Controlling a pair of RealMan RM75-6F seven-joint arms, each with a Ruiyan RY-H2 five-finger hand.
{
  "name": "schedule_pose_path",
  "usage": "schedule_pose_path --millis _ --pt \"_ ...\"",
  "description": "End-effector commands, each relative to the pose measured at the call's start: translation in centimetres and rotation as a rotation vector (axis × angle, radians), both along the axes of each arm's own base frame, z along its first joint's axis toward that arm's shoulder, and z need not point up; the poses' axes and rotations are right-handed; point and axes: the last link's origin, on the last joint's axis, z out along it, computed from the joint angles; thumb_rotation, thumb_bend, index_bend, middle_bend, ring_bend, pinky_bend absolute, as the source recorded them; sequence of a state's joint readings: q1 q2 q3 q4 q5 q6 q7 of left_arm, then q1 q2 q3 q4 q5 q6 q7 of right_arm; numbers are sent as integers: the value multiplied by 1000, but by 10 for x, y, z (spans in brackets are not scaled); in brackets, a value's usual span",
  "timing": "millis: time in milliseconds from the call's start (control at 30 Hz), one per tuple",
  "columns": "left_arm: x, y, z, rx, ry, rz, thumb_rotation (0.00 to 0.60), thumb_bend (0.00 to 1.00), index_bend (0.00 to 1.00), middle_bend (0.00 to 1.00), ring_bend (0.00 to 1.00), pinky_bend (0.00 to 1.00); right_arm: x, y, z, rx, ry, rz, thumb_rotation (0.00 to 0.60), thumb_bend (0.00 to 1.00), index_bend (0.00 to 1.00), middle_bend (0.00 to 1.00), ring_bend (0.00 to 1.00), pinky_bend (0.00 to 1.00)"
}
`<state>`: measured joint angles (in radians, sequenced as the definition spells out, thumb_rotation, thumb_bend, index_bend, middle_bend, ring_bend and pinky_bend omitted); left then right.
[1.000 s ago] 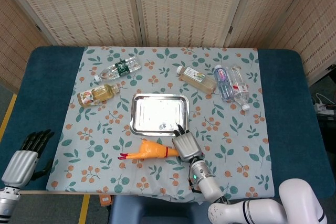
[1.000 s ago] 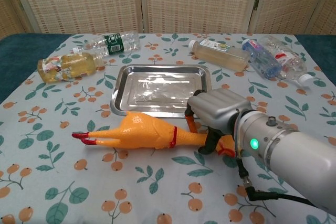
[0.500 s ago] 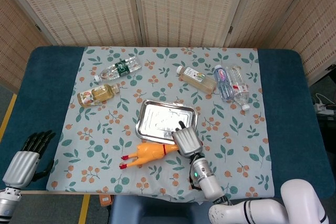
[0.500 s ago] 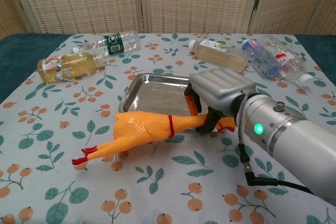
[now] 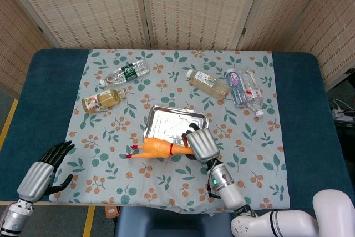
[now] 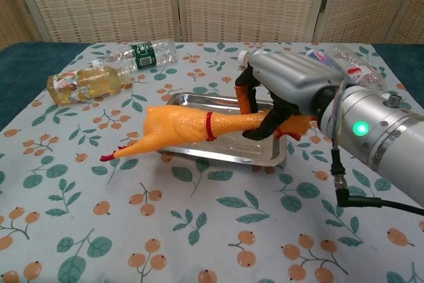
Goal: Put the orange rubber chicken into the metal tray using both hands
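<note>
R robot hand (image 6: 281,97) holds rubber chicken (image 6: 189,127) above metal tray (image 6: 225,152).

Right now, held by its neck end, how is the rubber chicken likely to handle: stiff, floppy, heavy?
Probably fairly firm: the chicken juts sideways from the right hand, sagging only gently toward its feet. Likely light, since a grip at one end carries it above the tray. Being rubber, it shouldn't slip easily.

woven screen panels (image 5: 194,4), blue table (image 5: 50,104), floral cloth (image 5: 255,154)
</note>
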<state>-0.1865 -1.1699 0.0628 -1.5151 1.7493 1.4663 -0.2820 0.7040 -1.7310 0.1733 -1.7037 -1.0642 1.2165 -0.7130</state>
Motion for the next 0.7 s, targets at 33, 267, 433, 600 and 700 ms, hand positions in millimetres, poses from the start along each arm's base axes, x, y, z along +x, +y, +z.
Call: schedule_pose_path --millis 33,267,433,600,700 --pt "23 8 -19 -84 -106 -103 600 364 0 0 0 161 1 -2 7 3 -44 -10 600 291 920 563 692 973" --pt "79 41 -51 -239 -228 -116 600 342 0 0 0 101 7 -7 19 1 -169 -14 600 293 921 567 692 973" --pt "96 59 -64 -253 -248 -89 600 339 0 0 0 74 17 -7 20 14 -234 -3 600 295 922 569 695 975" --pt "100 79 -73 -234 -259 -44 600 337 0 0 0 73 24 -5 19 29 -272 -3 600 296 927 571 697 977" --pt "101 88 -78 -228 -268 -18 600 337 0 0 0 69 27 -6 16 33 -276 -6 600 296 927 571 697 977"
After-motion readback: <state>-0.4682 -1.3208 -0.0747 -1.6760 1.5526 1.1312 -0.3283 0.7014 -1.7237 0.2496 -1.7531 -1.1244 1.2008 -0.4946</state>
